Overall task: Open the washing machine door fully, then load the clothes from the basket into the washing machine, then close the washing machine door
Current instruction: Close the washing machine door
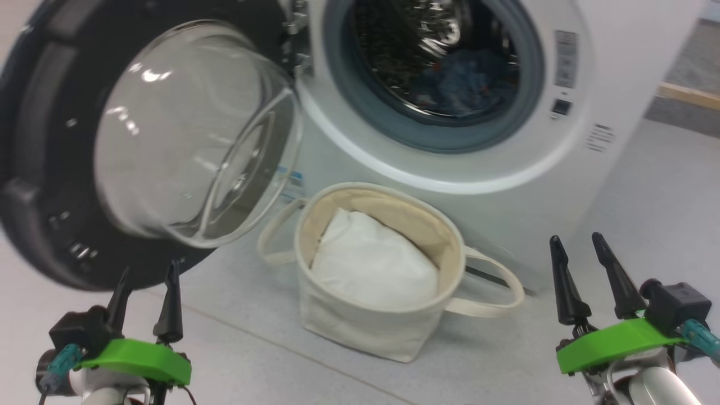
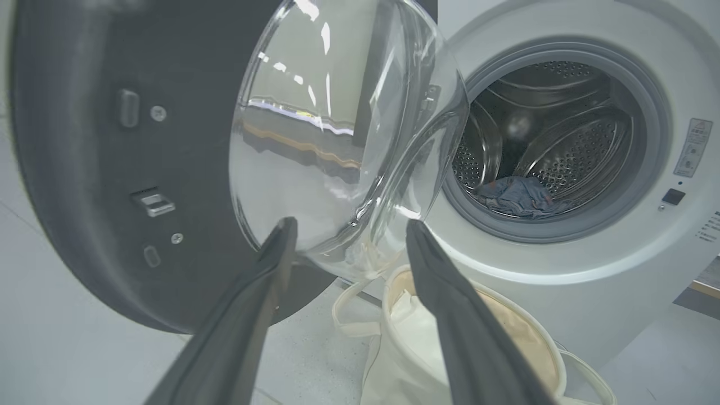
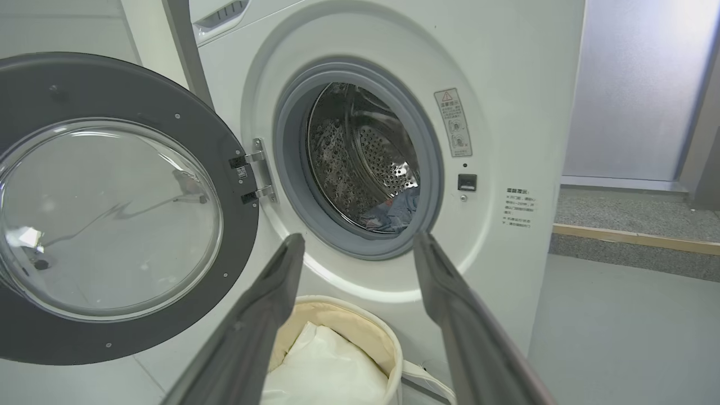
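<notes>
**Layout, referred to the washing machine**

1. The washing machine (image 1: 619, 84) stands on a pale grey floor (image 1: 647, 197) with its round loading opening uncovered.
2. The washing machine door (image 1: 34, 169) is swung wide open. It hangs from hinges on the machine's left side, and its clear glass bowl (image 1: 191, 135) bulges forward, away from the machine.
3. The basket (image 1: 360, 332) stands upright on the floor just in front of the machine, below the opening. Its two looped handles droop to either side. It holds a plain white cloth bundle (image 1: 374, 261).
4. The clothes (image 1: 467, 79), a light-blue heap, lie low in the steel drum (image 1: 405, 45), behind the grey rubber ring (image 1: 529, 84).

**Pincers**

- Left pincer (image 1: 149, 270): jaws spread, gripping nothing. It sits in front of the machine to the left, with its tips just under the door's lower rim. The clothes are well apart from it, up and to its right.
- Right pincer (image 1: 576, 239): jaws spread, gripping nothing. It sits in front of the machine's right corner, and the clothes are well apart from it, up and to its left.

**Clearances**

- Bare floor lies between the basket and each pincer.
- To the machine's right the floor runs open to a raised ledge with a wooden edge (image 3: 635, 239).
- The door's rim bounds the room on the machine's left.
</notes>
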Tool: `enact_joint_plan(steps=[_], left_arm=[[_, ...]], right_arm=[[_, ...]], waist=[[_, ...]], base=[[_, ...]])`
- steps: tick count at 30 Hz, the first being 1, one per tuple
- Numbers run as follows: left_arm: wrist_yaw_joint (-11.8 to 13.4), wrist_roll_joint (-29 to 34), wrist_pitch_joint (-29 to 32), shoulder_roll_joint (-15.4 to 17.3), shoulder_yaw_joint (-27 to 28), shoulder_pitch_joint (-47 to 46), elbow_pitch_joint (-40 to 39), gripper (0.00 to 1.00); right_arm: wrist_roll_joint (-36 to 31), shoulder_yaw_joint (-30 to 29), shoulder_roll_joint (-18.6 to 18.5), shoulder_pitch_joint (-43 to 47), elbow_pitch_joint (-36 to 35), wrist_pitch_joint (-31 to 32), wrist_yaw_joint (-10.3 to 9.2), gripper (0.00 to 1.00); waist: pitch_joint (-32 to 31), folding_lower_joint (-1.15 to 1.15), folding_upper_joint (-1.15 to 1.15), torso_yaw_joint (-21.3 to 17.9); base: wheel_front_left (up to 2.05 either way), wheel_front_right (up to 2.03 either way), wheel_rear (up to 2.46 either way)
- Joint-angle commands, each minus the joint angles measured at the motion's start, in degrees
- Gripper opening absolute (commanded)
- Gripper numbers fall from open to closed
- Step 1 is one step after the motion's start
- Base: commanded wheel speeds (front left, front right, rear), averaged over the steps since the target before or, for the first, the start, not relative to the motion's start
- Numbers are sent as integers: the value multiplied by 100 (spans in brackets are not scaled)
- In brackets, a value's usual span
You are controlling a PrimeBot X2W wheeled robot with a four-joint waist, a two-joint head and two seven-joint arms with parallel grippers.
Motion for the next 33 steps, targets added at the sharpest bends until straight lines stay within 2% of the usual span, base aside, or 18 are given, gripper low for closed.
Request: enact_joint_plan(steps=[1, 10, 22, 33], left_arm=[[25, 59, -27, 61, 218, -212, -218, 100], [-28, 208, -27, -48, 474, -209, -288, 100], [-78, 243, -27, -168, 831, -94, -530, 100], [-111, 321, -27, -214, 889, -76, -571, 100]], right_arm=[[46, 89, -46, -47, -143, -70, 43, 100], [33, 107, -24, -58, -137, -70, 43, 100], [119, 478, -114, -496, 3, -70, 43, 100], [190, 529, -62, -535, 15, -70, 43, 100]], waist=[[-9, 0, 0, 253], [38, 0, 0, 800], [238, 0, 0, 940], [205, 0, 0, 913]], base=[[0, 0, 0], [0, 0, 0], [0, 0, 0], [0, 0, 0]])
